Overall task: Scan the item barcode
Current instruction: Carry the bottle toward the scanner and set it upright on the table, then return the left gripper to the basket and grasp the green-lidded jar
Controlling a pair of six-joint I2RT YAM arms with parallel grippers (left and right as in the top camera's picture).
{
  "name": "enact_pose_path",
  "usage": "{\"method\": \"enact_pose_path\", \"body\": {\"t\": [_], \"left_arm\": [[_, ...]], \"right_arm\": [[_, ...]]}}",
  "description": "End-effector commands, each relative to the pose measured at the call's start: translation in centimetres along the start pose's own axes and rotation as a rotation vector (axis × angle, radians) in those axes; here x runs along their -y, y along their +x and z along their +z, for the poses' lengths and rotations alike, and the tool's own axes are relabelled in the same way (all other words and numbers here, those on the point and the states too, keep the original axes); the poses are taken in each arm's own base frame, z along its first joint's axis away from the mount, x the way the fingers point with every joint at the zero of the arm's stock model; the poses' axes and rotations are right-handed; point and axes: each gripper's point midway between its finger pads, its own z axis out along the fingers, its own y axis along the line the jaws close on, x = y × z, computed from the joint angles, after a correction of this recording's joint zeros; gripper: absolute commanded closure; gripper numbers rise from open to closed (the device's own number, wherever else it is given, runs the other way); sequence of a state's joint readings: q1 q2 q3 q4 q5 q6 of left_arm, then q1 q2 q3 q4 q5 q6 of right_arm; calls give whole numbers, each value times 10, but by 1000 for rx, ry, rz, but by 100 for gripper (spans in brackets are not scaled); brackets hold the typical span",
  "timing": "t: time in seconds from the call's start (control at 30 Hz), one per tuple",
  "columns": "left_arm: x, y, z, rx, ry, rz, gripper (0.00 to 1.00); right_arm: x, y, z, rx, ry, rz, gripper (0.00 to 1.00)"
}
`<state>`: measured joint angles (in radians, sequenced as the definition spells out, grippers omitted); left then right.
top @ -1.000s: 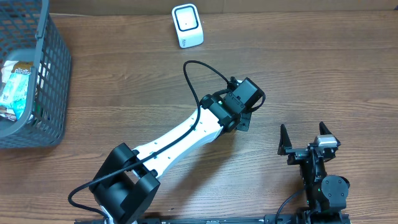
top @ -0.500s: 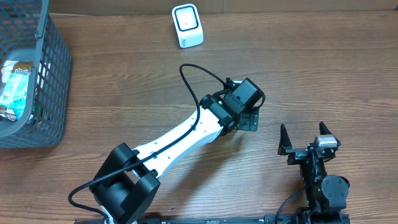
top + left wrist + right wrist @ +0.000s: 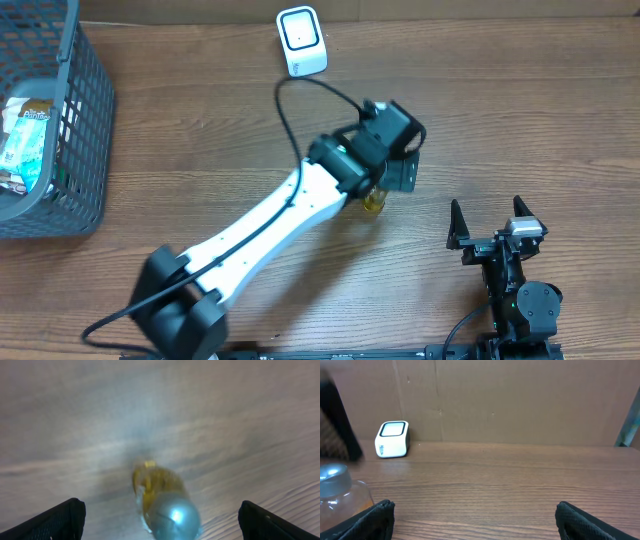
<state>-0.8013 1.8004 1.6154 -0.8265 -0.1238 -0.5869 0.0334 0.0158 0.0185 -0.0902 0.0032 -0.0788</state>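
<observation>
One table (image 3: 200, 130) carries everything. On it stand one white scanner (image 3: 301, 40), one grey basket (image 3: 95, 130) and one yellow bottle (image 3: 372, 203) with one silver cap (image 3: 172, 517). The basket holds packets (image 3: 25, 140), at least two, but they overlap and the basket wall hides part of them, so a full count cannot be told. There are two arms: one white left arm (image 3: 280, 215) and one black right arm (image 3: 515, 290). That makes two claws, the left claw (image 3: 162, 517) and the right claw (image 3: 487, 215), each with two fingers (image 3: 375, 515), four in all.
</observation>
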Motion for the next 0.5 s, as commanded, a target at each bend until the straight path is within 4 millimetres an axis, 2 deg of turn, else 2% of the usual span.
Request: {"method": "enact_pose_path", "body": {"t": [0.0,0.1,0.17,0.47], "left_arm": [[-2,-42,-52,147,22,27,1],[-9,-55,-72,194,28,36,0],[-20,-63,-85,231,7,15,0],[-97,-91,-163,411,-132,-122,0]], "right_arm": [[-1,3,1,-3,-6,-1,0],[-1,3,1,-3,-6,-1,0],[-1,3,1,-3,-6,-1,0],[-1,3,1,-3,-6,-1,0]]}}
